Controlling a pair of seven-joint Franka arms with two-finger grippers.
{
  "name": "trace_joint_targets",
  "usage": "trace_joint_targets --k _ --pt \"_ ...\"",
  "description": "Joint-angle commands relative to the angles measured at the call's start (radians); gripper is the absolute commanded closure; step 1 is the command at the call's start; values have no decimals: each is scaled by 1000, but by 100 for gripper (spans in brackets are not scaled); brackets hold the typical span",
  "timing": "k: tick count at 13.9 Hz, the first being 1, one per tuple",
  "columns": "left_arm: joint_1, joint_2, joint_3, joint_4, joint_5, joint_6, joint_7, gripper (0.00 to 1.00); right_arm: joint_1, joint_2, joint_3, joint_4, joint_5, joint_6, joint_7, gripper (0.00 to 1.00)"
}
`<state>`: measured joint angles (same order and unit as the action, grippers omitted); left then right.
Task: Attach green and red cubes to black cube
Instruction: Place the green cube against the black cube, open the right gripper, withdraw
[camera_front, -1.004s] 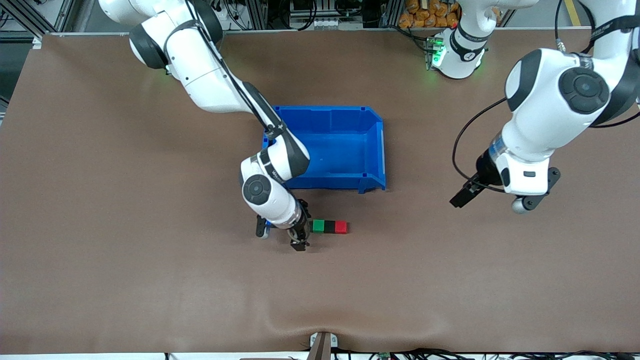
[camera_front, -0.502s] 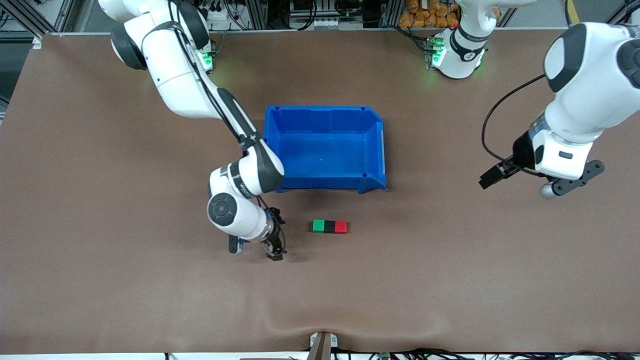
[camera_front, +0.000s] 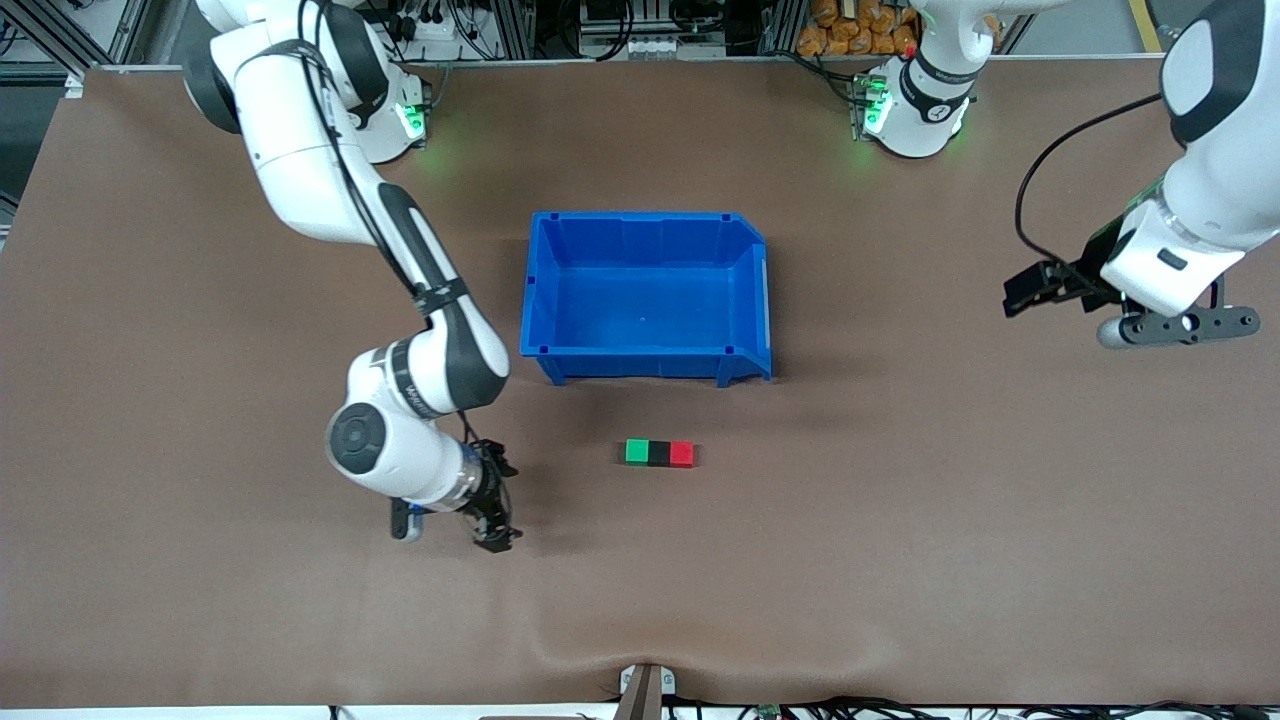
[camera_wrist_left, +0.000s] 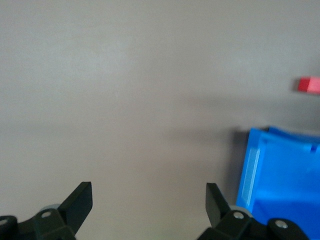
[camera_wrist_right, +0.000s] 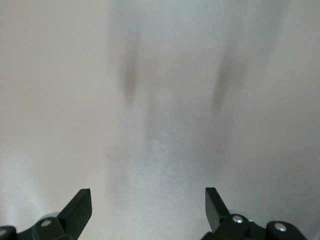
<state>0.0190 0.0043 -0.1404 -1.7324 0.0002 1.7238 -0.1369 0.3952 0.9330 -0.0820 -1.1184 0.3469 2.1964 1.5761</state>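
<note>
The green cube (camera_front: 636, 452), black cube (camera_front: 658, 453) and red cube (camera_front: 682, 454) lie in one touching row on the brown table, black in the middle, nearer the front camera than the blue bin. My right gripper (camera_front: 498, 507) is open and empty, low over bare table beside the row on the green cube's side, apart from it. Its wrist view shows only table between the open right gripper (camera_wrist_right: 148, 202) fingers. My left gripper (camera_front: 1022, 291) hangs open and empty over bare table at the left arm's end. The left wrist view shows the left gripper (camera_wrist_left: 149, 197), the red cube (camera_wrist_left: 308, 84) and the bin's corner.
The blue bin (camera_front: 645, 218) stands empty at the table's middle, its low open side toward the left arm's end; its wall (camera_wrist_left: 250, 170) shows in the left wrist view. A ripple in the table cover lies at the front edge (camera_front: 640, 650).
My right gripper has drawn away from the green cube toward the right arm's end of the table. The left arm has pulled back toward its own end. The cubes have not moved.
</note>
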Motion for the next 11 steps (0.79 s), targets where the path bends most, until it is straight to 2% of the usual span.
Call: trace_joint_targets --k 1,4,6,11 --pt "2 -35 -7 37 18 -84 100 0 -22 -31 15 -21 6 -45 -47 0" --pt "-2 -29 -18 69 43 -104 108 0 -81 -46 19 -15 14 -79 -120 0" --pt "-14 12 -21 164 38 -116 119 0 -107 -80 18 -15 14 -110 -195 0" --pt "-22 2 -84 185 44 -130 114 0 -148 -138 18 -21 9 -167 -301 0"
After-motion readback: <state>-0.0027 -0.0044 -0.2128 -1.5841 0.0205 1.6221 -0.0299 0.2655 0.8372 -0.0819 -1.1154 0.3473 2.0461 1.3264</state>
